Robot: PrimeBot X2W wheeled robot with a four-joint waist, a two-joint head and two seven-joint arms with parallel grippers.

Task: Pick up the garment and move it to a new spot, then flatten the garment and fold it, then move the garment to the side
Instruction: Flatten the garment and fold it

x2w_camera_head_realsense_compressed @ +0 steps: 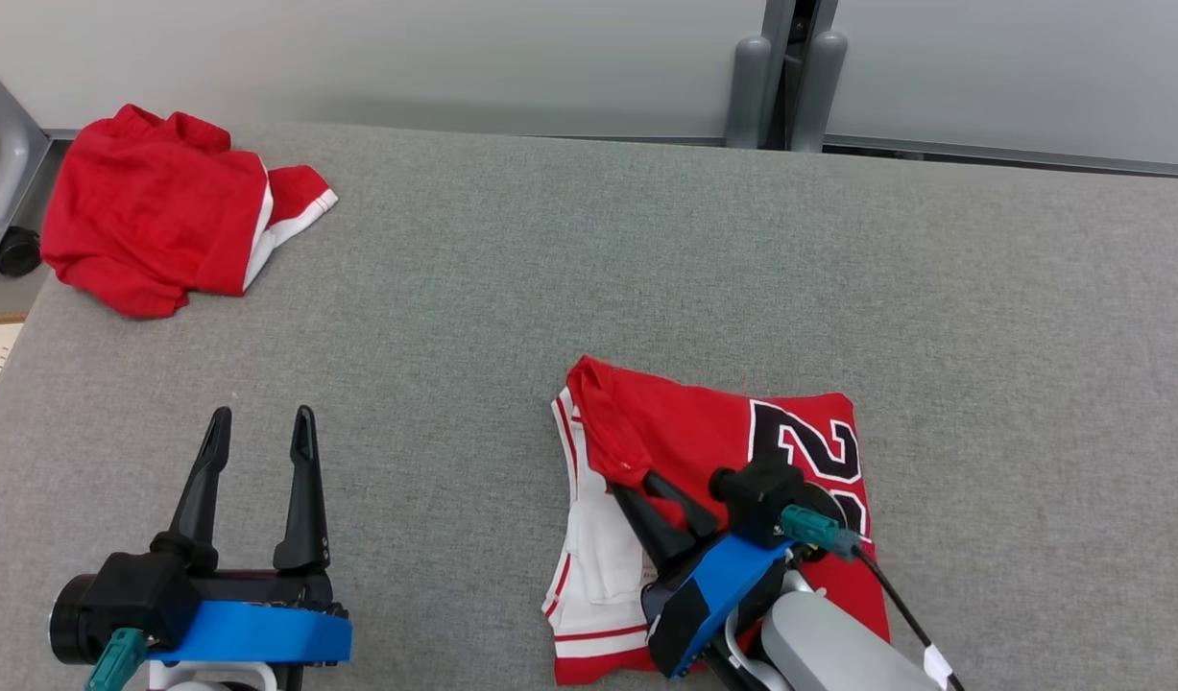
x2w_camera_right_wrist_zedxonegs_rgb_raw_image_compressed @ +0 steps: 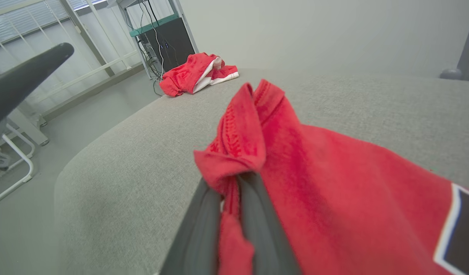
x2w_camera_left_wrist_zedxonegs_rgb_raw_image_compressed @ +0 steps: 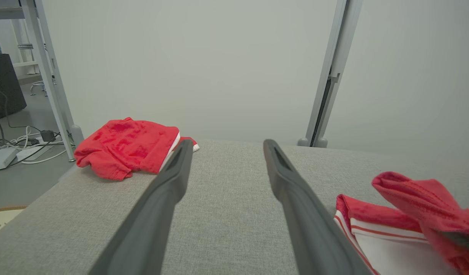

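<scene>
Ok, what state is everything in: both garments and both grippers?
jersey: partly folded, lying flat, one corner pinched and lifted.
far red garment: crumpled heap, nothing touching it.
left gripper: open, empty.
right gripper: shut on the jersey.

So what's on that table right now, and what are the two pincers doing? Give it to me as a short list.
Surface: grey cloth-covered table
Near garment: red jersey with a black number, partly folded, white side showing at its left
Far garment: crumpled red garment at the far left corner
Right pincer: shut on a red edge of the jersey, holding it raised off the table
Left pincer: open, holding nothing, over bare table
</scene>
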